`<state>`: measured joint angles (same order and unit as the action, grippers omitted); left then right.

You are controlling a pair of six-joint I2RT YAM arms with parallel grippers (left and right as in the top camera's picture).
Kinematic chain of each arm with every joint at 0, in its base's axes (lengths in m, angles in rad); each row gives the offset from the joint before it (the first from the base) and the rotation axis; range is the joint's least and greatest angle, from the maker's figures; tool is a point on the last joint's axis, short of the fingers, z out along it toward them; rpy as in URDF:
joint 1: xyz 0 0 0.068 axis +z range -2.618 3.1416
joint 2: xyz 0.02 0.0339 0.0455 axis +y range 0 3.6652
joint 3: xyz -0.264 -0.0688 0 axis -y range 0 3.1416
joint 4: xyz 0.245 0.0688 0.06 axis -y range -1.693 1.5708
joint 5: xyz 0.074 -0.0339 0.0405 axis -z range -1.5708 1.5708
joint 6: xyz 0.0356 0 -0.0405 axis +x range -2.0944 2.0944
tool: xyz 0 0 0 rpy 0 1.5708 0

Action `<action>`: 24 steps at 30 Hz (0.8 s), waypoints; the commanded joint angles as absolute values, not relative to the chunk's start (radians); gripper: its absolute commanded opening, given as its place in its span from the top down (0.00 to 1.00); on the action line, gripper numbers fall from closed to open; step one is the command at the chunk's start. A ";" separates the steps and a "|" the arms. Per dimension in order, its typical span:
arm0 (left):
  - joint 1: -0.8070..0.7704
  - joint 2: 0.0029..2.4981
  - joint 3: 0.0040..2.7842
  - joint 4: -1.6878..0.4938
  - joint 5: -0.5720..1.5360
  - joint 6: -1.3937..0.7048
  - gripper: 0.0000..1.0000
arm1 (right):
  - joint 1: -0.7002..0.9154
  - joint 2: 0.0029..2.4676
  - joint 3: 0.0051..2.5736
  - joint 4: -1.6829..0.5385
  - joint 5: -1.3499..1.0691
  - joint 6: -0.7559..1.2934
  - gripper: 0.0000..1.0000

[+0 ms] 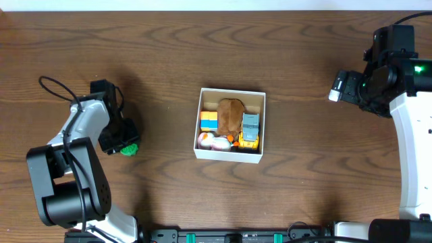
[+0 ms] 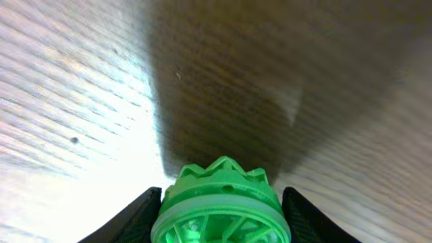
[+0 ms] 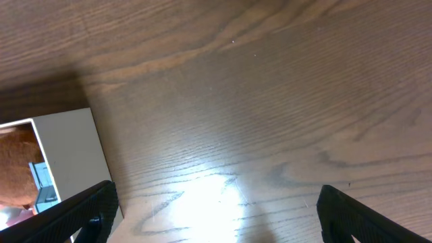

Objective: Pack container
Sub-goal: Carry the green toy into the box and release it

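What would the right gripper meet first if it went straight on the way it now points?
Probably bare wooden table: the open right gripper frames only wood, with the container off to one side.

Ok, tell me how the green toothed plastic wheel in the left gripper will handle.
The green toothed plastic wheel looks hard and spoked: probably stiff and light. Its round rim may roll if released. Fingers press curved sides, so it might slip.
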<state>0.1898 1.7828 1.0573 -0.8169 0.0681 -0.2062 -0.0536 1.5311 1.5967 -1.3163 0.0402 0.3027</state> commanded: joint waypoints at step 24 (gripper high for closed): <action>-0.622 1.523 1.243 -0.832 0.102 -0.128 0.63 | -0.059 1.532 1.595 -1.317 0.040 0.290 0.05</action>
